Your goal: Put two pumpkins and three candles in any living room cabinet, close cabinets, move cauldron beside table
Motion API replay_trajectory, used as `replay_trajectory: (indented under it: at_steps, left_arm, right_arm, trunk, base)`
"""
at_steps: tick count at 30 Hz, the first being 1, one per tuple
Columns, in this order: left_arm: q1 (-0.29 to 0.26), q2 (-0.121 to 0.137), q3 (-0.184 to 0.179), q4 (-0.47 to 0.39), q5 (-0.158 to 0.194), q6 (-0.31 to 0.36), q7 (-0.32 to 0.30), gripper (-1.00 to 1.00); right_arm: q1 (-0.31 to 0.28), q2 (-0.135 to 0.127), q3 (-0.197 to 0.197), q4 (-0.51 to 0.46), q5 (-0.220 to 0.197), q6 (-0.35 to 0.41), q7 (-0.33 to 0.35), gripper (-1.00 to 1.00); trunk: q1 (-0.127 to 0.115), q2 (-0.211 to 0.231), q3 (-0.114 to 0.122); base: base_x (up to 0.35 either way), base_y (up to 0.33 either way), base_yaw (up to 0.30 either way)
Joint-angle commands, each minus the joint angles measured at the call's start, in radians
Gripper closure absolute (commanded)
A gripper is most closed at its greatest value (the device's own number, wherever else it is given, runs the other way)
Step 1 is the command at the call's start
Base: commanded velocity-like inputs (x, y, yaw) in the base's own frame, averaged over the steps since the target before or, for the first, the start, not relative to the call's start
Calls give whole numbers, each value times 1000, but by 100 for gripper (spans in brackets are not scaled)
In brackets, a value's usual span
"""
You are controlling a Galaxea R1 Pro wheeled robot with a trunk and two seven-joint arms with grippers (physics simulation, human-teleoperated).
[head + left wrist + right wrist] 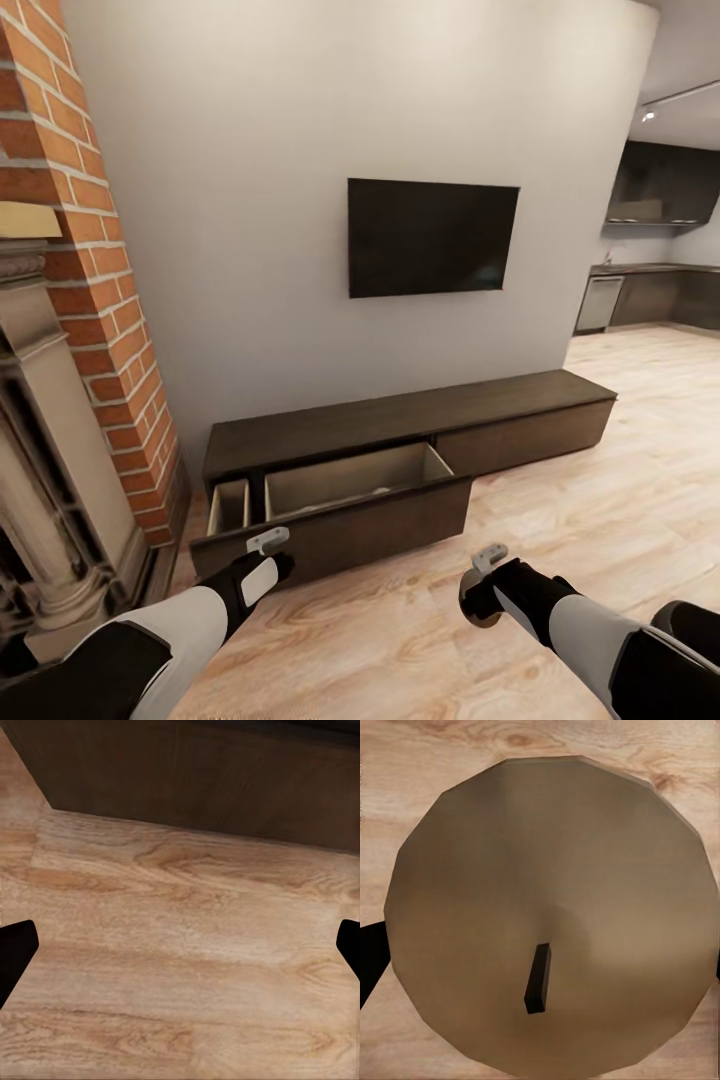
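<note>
The right gripper (482, 590) is clamped on a candle (551, 919), whose tan top and short dark wick face the right wrist camera, with both finger edges showing at its sides. The likeliest slip is the stubby cylinder twisting out of that side-on pinch while it is carried over the tall drawer front, or clipping the front's rim. The cabinet (420, 420) stands ahead with its wide drawer (350, 480) pulled out (something pale already lies inside). The right arm reaches forward, low above the floor (420, 640). The left gripper (268, 545) is spread wide and empty, hovering just before the drawer front.
</note>
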Motion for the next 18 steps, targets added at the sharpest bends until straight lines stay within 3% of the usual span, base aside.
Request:
replay_trajectory:
  at_steps: [1,14,18]
  left_arm:
    - [-1,0,-8,-2,5,6,6,-100]
    - [-1,-2,-8,-1,5,6,6,-100]
    - [-1,-2,-8,-2,5,6,5,-100]
  right_arm:
    - [0,-1,5,-3,-3,5,2,100]
    - [0,-1,5,-3,-3,5,4,100]
    - [0,-1,5,-3,-3,5,6,100]
  trunk:
    - [0,-1,-1]
    - [0,-1,-1]
    - [0,-1,-1]
  base:
    - [3,-226,269]
    - [0,-226,286]
    - [36,-222,62]
